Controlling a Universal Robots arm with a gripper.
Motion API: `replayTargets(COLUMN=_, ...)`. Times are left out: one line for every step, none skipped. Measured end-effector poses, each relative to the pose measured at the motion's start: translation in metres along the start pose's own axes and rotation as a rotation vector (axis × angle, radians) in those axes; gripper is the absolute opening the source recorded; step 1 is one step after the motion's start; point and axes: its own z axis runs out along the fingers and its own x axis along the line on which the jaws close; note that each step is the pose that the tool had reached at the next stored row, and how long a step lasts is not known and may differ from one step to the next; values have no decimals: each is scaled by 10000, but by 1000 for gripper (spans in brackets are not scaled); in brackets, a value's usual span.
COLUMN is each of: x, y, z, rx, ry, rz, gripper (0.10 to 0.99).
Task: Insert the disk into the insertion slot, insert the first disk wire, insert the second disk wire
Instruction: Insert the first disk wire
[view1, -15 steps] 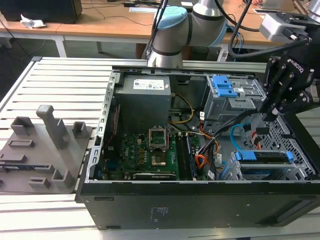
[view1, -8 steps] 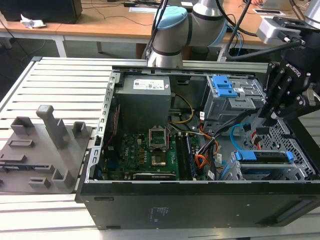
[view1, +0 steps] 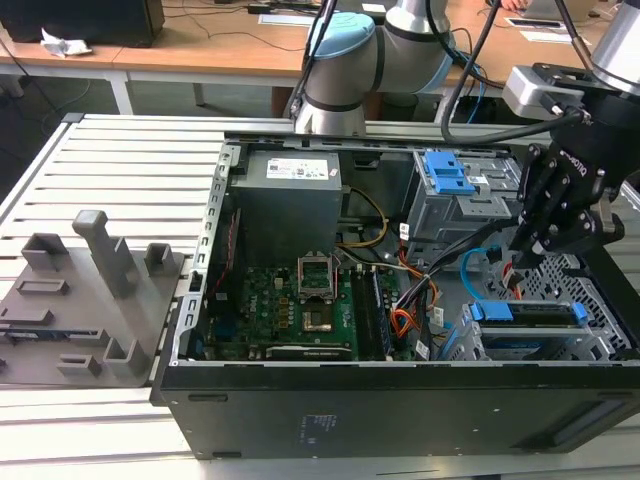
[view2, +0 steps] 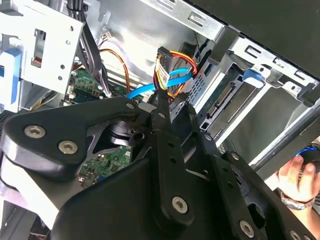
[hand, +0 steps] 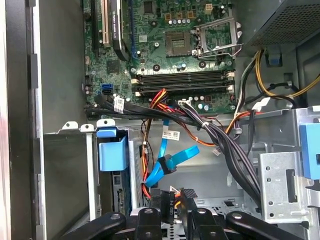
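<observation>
The open computer case (view1: 400, 400) lies on a slatted aluminium table (view1: 120, 160), with a grey moulded fixture (view1: 90, 290) beside it towards the exterior view's left. Wooden desks (view1: 200, 55) run across the room behind.

The disk (view1: 530, 313) sits in its blue carrier inside the insertion slot (view1: 595, 335), in the case's corner at the exterior view's right. The gripper (view1: 528, 255) hangs just above that cage. In both wrist views its fingers (view2: 162, 107) are part open around the power wire (view2: 167, 55), a red, yellow and black bundle ending in a black connector. The connector sits close to the disk's open end but is not plugged in. A loose blue data cable (hand: 165, 162) curls nearby. A person's hand (view2: 299, 172) shows outside the case.
</observation>
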Motion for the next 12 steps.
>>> replayTargets(x=0, y=0, z=0, rx=2, ry=15, rz=1, gripper=302)
replayTargets(x=0, y=0, z=0, rx=3, ry=30, rz=2, gripper=286)
replayTargets(x=0, y=0, z=0, rx=4, ry=43, rz=3, gripper=220)
replayTargets(x=0, y=0, z=0, rx=6, ry=59, rz=4, gripper=165)
replayTargets(x=0, y=0, z=0, rx=7, ry=71, rz=6, gripper=161)
replayTargets(x=0, y=0, z=0, rx=8, ry=79, rz=6, gripper=161)
replayTargets(x=0, y=0, z=0, rx=9, ry=86, rz=6, gripper=161)
replayTargets(x=0, y=0, z=0, rx=10, ry=96, rz=7, gripper=161)
replayTargets(x=0, y=0, z=0, rx=10, ry=106, rz=8, gripper=161)
replayTargets(x=2, y=0, z=0, rx=11, ry=114, rz=9, gripper=161)
replayTargets(x=17, y=-3, z=0, rx=11, ry=116, rz=7, gripper=161)
replayTargets(x=54, y=-6, z=3, rx=11, ry=115, rz=7, gripper=161)
